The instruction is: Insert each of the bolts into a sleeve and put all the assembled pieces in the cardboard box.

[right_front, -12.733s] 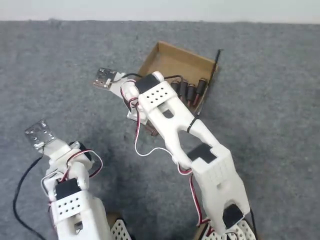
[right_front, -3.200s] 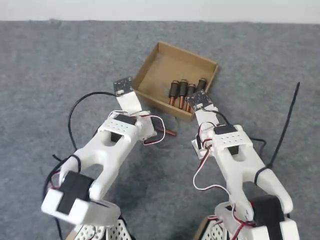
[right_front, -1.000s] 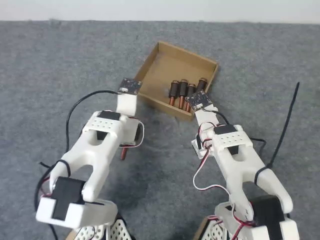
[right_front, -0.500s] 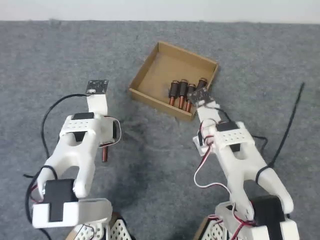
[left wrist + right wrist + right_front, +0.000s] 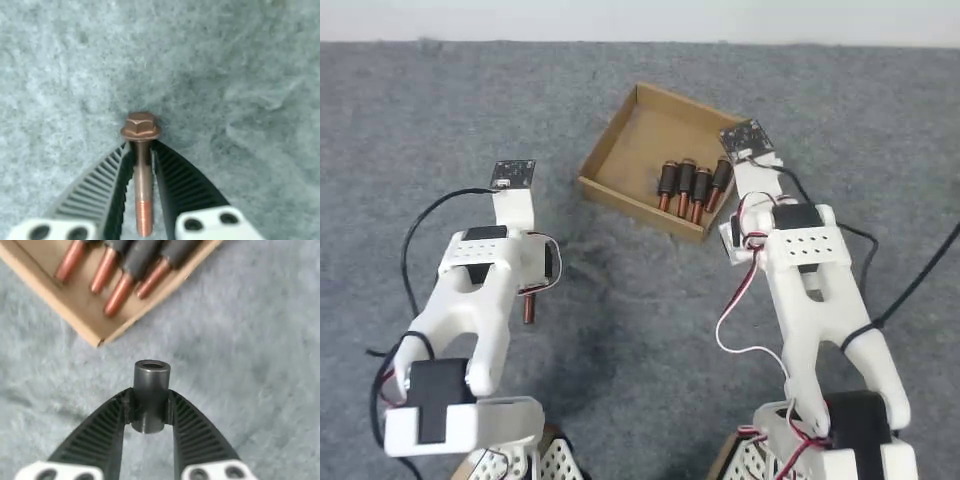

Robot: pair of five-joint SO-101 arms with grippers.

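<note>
A copper bolt [image 5: 143, 170] with a hex head is clamped by its shaft in my left gripper [image 5: 142, 152], which is shut on it above bare carpet. In the high view the bolt [image 5: 528, 304] pokes out beside the left arm [image 5: 480, 290], left of the cardboard box [image 5: 620, 140]. My right gripper [image 5: 150, 402] is shut on a black sleeve [image 5: 151, 385], open end facing away, just off the corner of the box [image 5: 80, 310]. Several assembled pieces [image 5: 690, 188] lie side by side in the box, also seen as assembled pieces [image 5: 125, 275] from the right wrist.
Grey carpet [image 5: 640, 300] covers the table between the two arms and in front of the box. The right arm [image 5: 805, 270] stands beside the box's near right corner. A black cable [image 5: 920, 270] trails at the right edge.
Over the last second the left arm swung left, away from the box, with the bolt, then held still. The right arm has moved farther out along the box's right side with the sleeve.
</note>
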